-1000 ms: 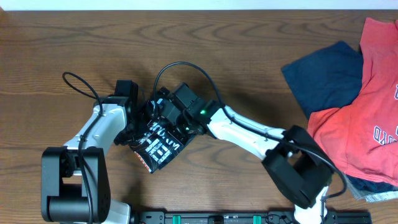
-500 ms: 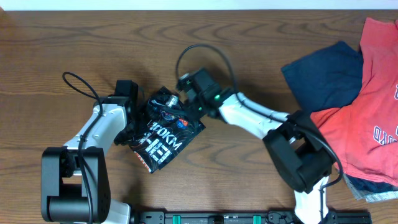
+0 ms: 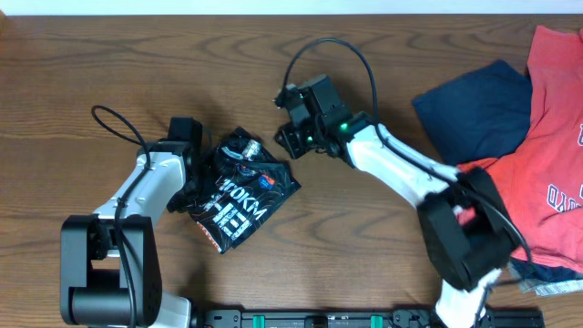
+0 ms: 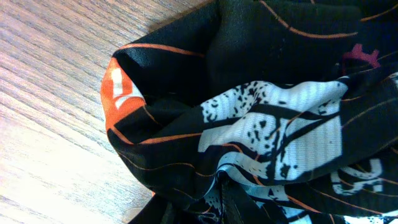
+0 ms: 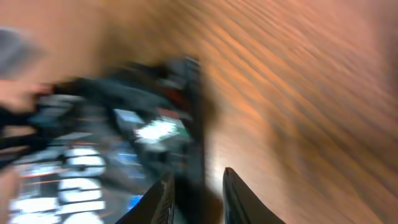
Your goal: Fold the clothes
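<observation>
At the left of the counter (image 3: pixel 82 64), the left arm (image 3: pixel 146 182) reaches to the left edge of the jersey (image 3: pixel 241 191). The left jaws are buried in cloth. In the wrist view the folds bunch toward them, which hints at a pinch, but I cannot tell how wide they stand.

The jersey lies crumpled in a small heap left of centre, lettering up. It looks thin, light and limp, with a slick sporty weave. It will likely slide easily on the wood, sag from any one hold and carry no shape of its own. Pinching a single layer at a hem or shoulder seam, one arm at each end, seems wiser than grabbing the middle of the heap.

Just past its upper right corner, the right jaws hang clear of the cloth. In the blurred wrist view the fingertips (image 5: pixel 163 199) stand a little apart with nothing between them.

At the far right lie a navy garment (image 3: pixel 478 109) and a red tee (image 3: pixel 547 164), well apart from the jersey.
</observation>
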